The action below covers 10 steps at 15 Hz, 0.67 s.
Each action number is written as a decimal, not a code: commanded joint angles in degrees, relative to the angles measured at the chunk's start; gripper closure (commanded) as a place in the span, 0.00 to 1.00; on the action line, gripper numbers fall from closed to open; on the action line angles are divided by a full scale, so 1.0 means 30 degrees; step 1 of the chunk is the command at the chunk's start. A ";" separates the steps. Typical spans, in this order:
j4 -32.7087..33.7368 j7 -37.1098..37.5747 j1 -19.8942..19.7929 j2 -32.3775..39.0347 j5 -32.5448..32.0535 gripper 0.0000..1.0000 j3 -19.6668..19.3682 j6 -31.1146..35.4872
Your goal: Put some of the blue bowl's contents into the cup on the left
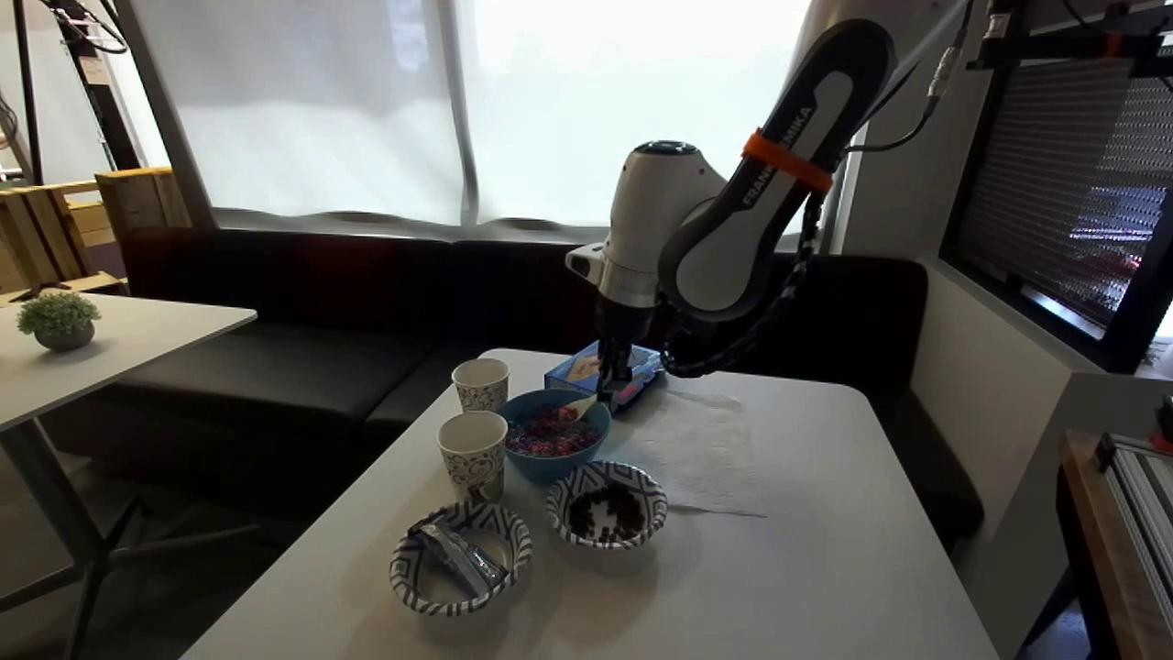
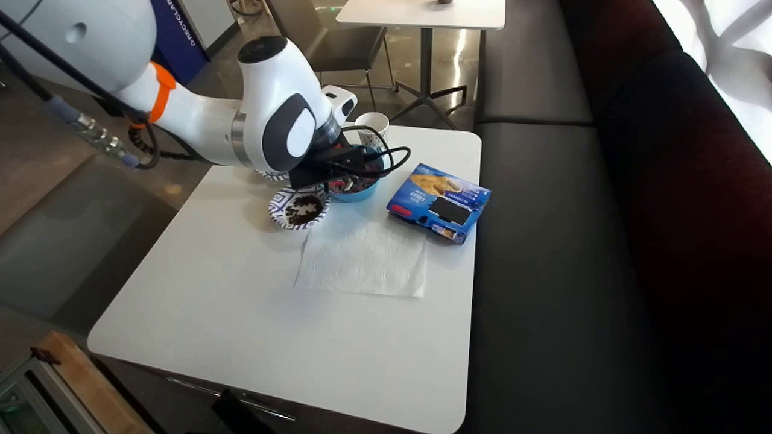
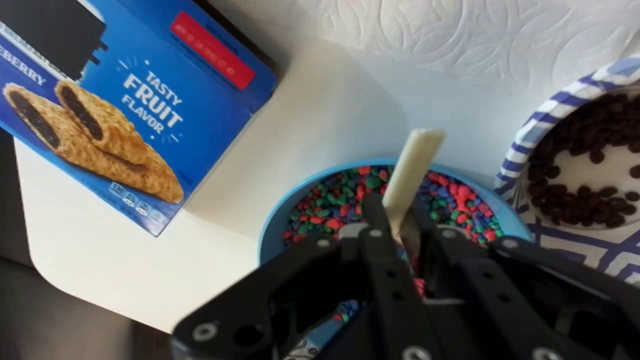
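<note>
blue bowl (image 1: pixel 548 468) below; jaws, nearly together, pinch pale handle (image 3: pixel 413 162)

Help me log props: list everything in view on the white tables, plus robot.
Blue bowl: one, blue, main table
Gravel: many, red, green, blue, in blue bowl
Utensil: one, cream, in blue bowl
Paper cups: two, patterned white, beside blue bowl
Paper bowls: two, patterned white, near blue bowl
Bean-like pieces: many, dark brown, in one paper bowl
Wrapped bars: number unclear, silvery, in the other
Blueberry snack box: one, blue, main table
Paper towel: one, white, main table
Potted plant: one, green, other table
Franka arm: one, white and black, above main table
Gripper: one, black, closed on utensil
</note>
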 commanded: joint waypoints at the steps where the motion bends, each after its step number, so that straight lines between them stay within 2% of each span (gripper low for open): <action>1: -0.0192 0.0700 0.1102 -0.0537 -0.0923 0.97 -0.1154 -0.1729; 10: 0.0830 0.0529 0.1312 0.0644 -0.1124 0.97 -0.1212 -0.2019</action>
